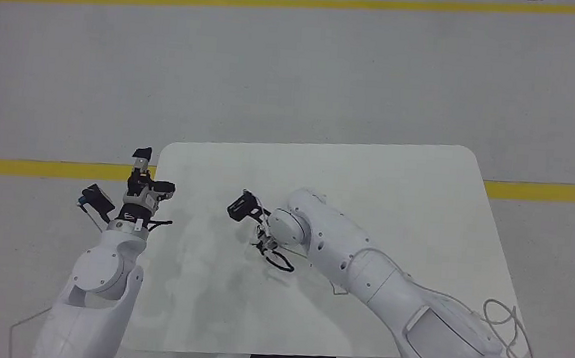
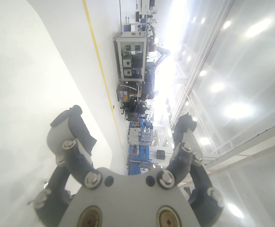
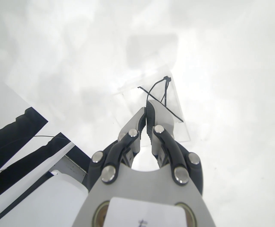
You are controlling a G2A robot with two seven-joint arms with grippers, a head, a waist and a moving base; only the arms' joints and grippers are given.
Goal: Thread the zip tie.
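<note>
My left gripper (image 2: 131,114) hangs wide open at the left edge of the white, round-cornered table (image 1: 408,177), with bare tabletop between it and my bulky white right arm (image 1: 362,264). That arm slants across the table's near right part and blocks it. Under my right gripper (image 3: 146,107), fingers pressed together, a looped thin black plastic zip tie (image 3: 164,90) on a clear flat plastic sheet (image 3: 182,131) crowds the spot. The far half lies open.

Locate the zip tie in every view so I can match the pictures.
Top view: zip tie loops on the white table, beside the right gripper.
Right wrist view: zip tie just beyond the shut right gripper, over a clear sheet.
Left wrist view: the open left gripper faces off the table, away from it.
Shared landmark: the white table.
</note>
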